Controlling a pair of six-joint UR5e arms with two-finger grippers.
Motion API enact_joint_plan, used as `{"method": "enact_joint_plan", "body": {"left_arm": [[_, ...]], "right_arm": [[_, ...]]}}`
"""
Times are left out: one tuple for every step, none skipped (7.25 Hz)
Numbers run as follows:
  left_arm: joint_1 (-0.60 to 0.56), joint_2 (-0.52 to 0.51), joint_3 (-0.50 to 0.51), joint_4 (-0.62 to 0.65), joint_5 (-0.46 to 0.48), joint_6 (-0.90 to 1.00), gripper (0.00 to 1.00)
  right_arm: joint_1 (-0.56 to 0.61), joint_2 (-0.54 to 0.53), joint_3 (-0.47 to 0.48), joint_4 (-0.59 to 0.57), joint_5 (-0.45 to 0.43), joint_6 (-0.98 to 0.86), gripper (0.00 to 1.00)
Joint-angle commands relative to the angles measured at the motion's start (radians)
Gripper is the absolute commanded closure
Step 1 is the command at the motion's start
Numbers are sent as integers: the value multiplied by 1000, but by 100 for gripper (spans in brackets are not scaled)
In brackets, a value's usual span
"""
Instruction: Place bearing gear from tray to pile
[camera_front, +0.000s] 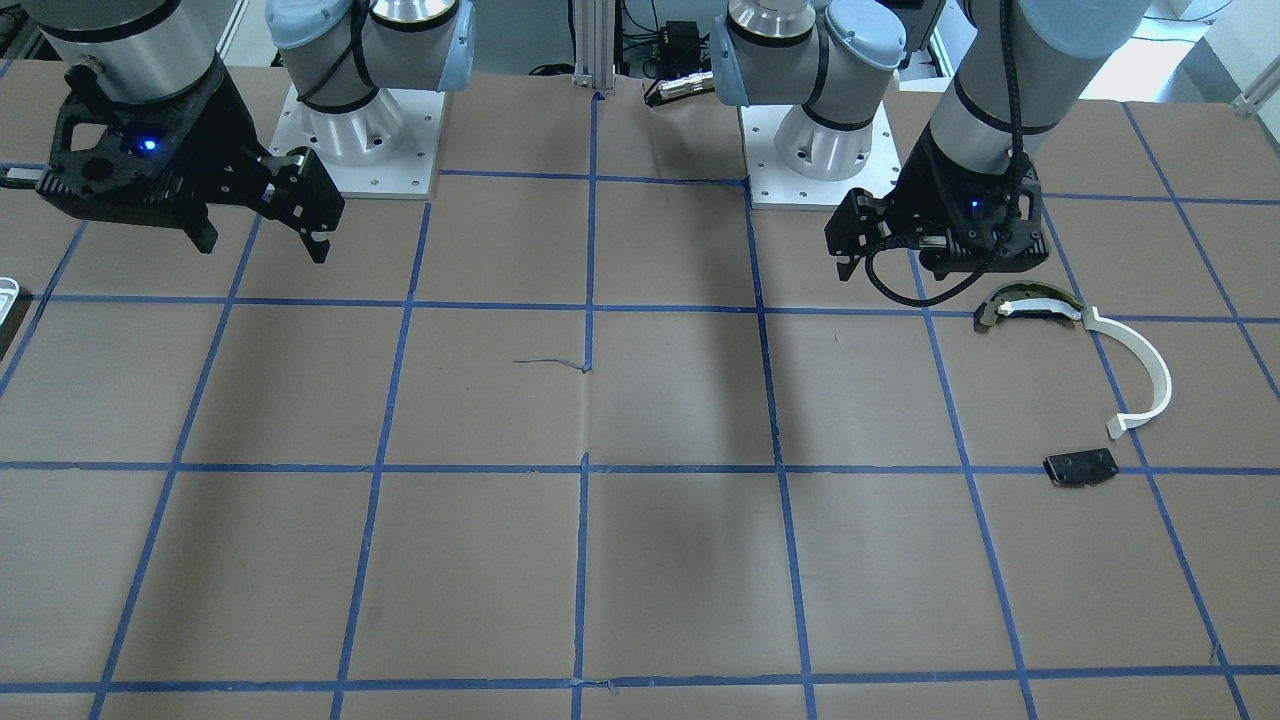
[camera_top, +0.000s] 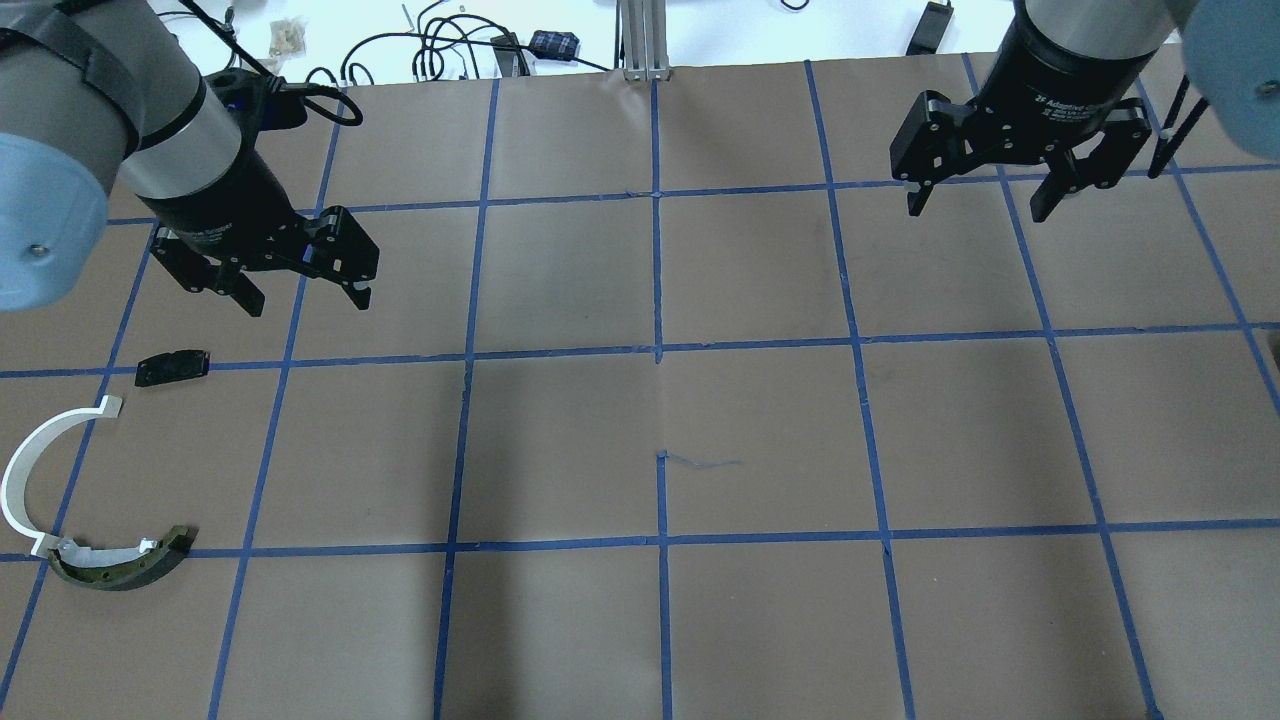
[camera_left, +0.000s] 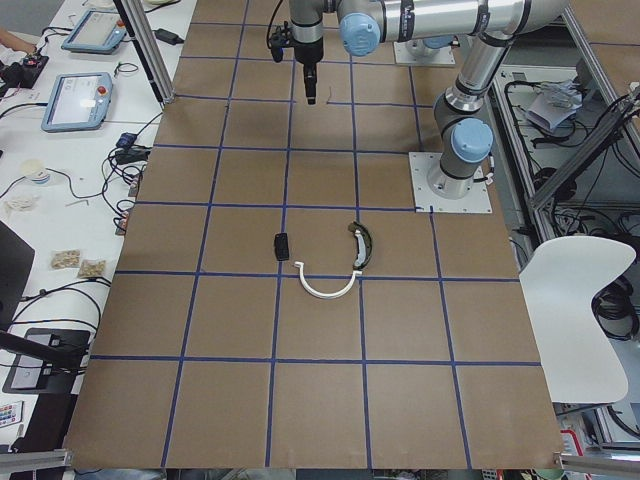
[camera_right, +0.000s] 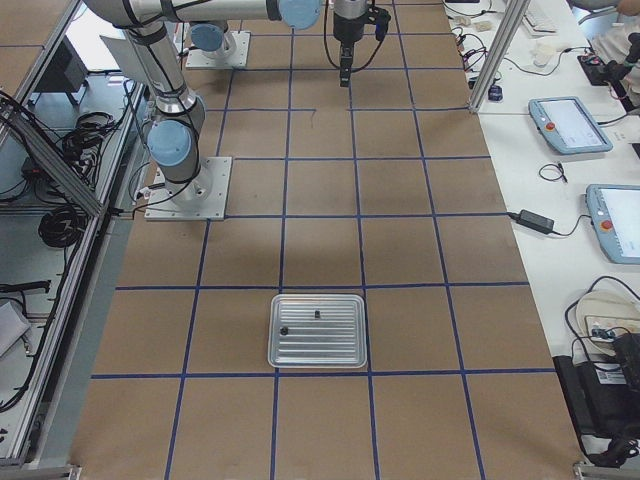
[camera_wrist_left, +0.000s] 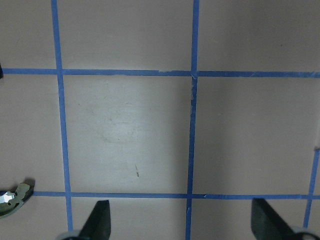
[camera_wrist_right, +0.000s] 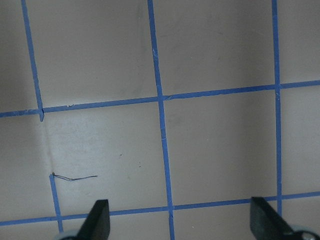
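Both the left gripper (camera_top: 308, 300) and the right gripper (camera_top: 978, 212) hang open and empty over the tabletop (camera_top: 760, 430), nothing fetched yet, as the bearing gear (camera_right: 284, 329), seemingly one of two dark specks, lies in the tray (camera_right: 340, 350), well apart from the pile (camera_top: 120, 568).

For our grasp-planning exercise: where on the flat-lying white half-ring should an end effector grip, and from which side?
Probably mid-arc on the white half-ring, coming from straight above, with one finger inside the curve and one outside. It lies flat and its band is narrow, so those two edges are the opposing faces. Mid-arc also stays clear of the olive curved piece at one end.
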Motion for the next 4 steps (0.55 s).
{"method": "enact_joint_plan", "body": {"left_arm": [[2,-1,1,3,-1,0,0],[2,-7,1,4,-1,0,0],[2,-9,1,6,-1,0,0],[8,-8,6,4,1,2,0]], "right_arm": [[-120,2,5,-13,-58,-174,0],[-233,1,8,-2,-58,-328,0],[-310,-1,19,-8,-57,-471,0],[-379,1,42,-34,-74,-647,0]]}}
